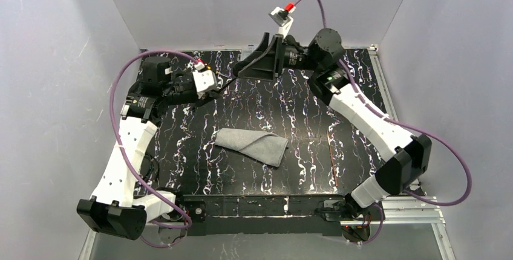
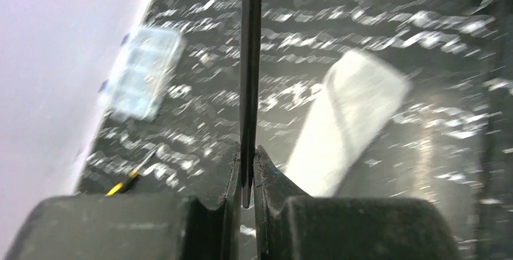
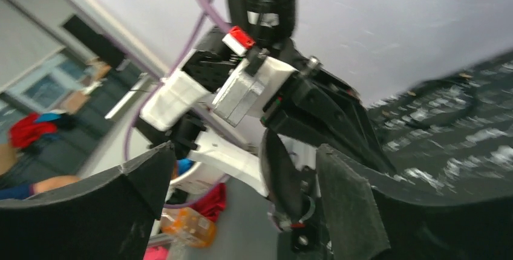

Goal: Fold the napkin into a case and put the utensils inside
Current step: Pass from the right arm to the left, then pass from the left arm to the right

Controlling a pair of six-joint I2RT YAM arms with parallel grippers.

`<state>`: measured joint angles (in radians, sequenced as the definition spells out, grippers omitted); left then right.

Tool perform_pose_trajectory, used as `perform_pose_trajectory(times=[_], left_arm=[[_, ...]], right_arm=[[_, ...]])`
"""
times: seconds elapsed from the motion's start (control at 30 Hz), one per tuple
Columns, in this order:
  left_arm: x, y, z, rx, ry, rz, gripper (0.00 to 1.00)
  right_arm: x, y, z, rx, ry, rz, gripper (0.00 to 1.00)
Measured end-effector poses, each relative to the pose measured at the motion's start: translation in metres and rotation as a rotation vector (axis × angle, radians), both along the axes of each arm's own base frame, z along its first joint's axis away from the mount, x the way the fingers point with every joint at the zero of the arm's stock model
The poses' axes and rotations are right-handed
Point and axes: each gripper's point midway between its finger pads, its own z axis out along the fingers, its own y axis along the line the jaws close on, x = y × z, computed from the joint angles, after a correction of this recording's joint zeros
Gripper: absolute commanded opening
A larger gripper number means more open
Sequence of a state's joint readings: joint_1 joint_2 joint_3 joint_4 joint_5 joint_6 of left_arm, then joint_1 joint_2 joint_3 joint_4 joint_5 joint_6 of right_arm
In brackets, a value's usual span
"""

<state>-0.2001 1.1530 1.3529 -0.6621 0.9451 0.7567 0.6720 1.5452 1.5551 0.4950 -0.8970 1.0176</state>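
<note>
The folded napkin (image 1: pixel 253 145) lies mid-table, long axis roughly from 10 to 4 o'clock. The left gripper (image 2: pixel 247 157) is clamped on a thin utensil (image 2: pixel 250 60) (edge-on, pointing to 12 o'clock in its own view). The right gripper (image 3: pixel 242 211) stands wide open.

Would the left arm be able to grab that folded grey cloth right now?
Probably not yet: the left fingers are shut on a thin utensil, though nothing stands between them and the cloth.

We see the utensil (image 2: pixel 250 60) in the left tool (image 2: pixel 247 156) cut off at twelve o'clock; the napkin (image 2: pixel 357 115) is blurred.
</note>
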Motion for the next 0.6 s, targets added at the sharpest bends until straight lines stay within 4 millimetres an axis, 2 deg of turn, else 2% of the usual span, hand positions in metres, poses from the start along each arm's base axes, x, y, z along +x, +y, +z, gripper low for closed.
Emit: perform_pose_trajectory(times=[0.2, 0.27, 0.37, 0.43, 0.53, 0.6], left_arm=[[0.058, 0.034, -0.04, 0.238, -0.295, 0.149, 0.0], [0.07, 0.045, -0.058, 0.314, -0.41, 0.17, 0.0], [0.079, 0.054, -0.073, 0.401, -0.577, 0.172, 0.0], [0.087, 0.052, -0.071, 0.443, -0.707, 0.163, 0.0], [0.098, 0.046, -0.048, 0.485, -0.917, 0.156, 0.0], [0.102, 0.042, -0.028, 0.514, -1.072, 0.146, 0.0]], right_arm=[[0.029, -0.041, -0.028, -0.16, 0.083, -0.163, 0.99], [0.037, -0.051, -0.04, -0.214, 0.133, -0.215, 0.99], [0.04, -0.055, -0.068, -0.311, 0.224, -0.246, 0.99], [0.045, -0.057, -0.091, -0.39, 0.295, -0.283, 0.99], [0.05, -0.064, -0.122, -0.498, 0.392, -0.347, 0.87], [0.052, -0.067, -0.141, -0.544, 0.45, -0.385, 0.83]])
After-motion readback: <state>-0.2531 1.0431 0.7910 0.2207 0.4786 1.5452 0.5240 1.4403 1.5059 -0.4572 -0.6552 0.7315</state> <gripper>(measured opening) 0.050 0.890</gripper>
